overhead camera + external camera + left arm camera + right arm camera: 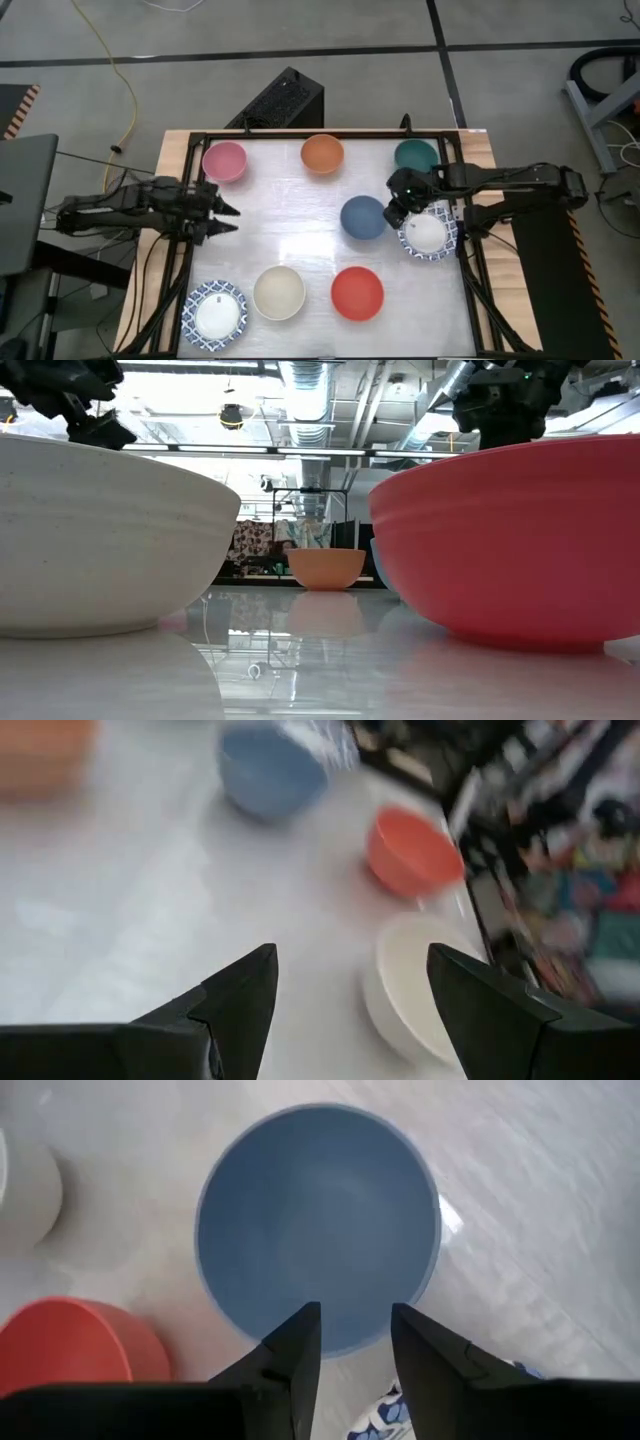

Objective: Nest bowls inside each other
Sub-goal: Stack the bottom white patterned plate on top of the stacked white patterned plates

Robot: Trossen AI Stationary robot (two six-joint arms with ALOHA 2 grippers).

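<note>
Several bowls stand upright on the white table: pink [224, 160], orange [322, 153] and green [415, 155] along the far side, blue [363, 217] in the middle, red [357, 292] and cream [279, 292] near the front. A blue-patterned white bowl [214, 314] sits at the front left and another [428, 235] at the right. My right gripper [355, 1325] hangs open, pointing steeply down over the blue bowl's [318, 1220] right rim, touching nothing. My left gripper [350, 990] hovers open at the table's left edge [228, 218].
A black frame [300, 135] runs around the tabletop. A dark box [280, 100] stands behind the far edge. Bare table lies between the left gripper and the blue bowl. In the low view the cream bowl [100, 540] and the red bowl [510, 540] fill the foreground.
</note>
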